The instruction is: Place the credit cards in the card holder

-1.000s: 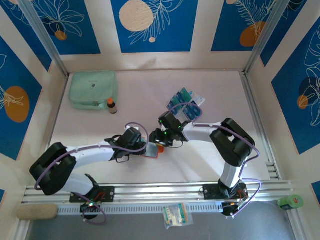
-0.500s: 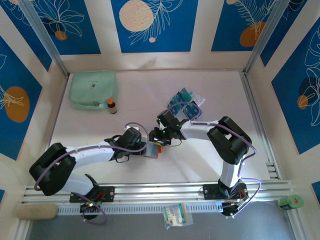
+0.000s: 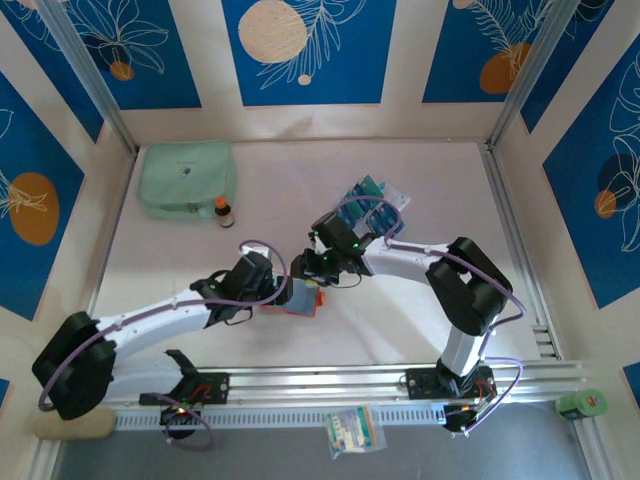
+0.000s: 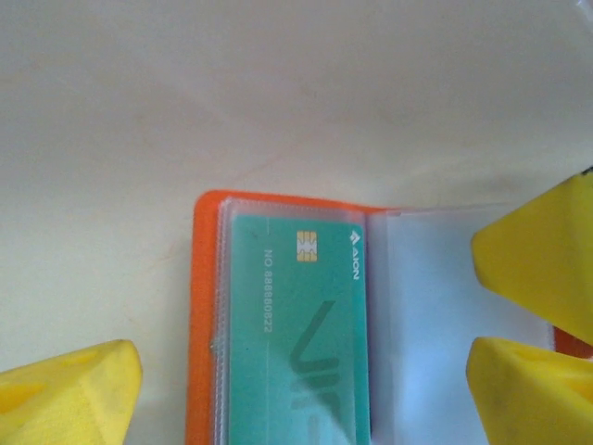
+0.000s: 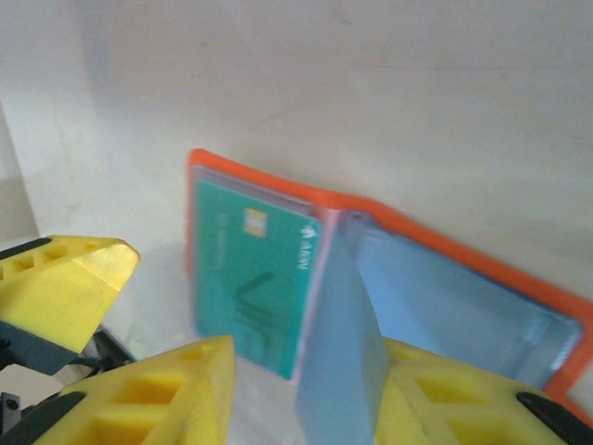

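Lying open on the tabletop point(image 3: 385, 322), the holder point(image 4: 206, 306) is worked from both sides. The left end effector point(image 4: 296, 357) straddles it, released, likely to steady it. The right end effector point(image 5: 306, 350) brackets a raised sleeve point(image 5: 338, 324), probably propping a pocket open; pinched or not, I cannot tell. One teal card point(image 4: 296, 324) is sleeved — spare cards point(image 3: 372, 203) wait farther back.

The card holder point(image 4: 206, 306) lies open on the pale table point(image 4: 278, 93), a teal-green credit card point(image 4: 296, 343) (gold chip near its top) in the clear left pocket. The left gripper point(image 4: 296, 385) straddles it, jaws wide, yellow fingers point(image 4: 69, 389) at the view's lower corners, another yellow tip point(image 4: 542, 260) over the right page.
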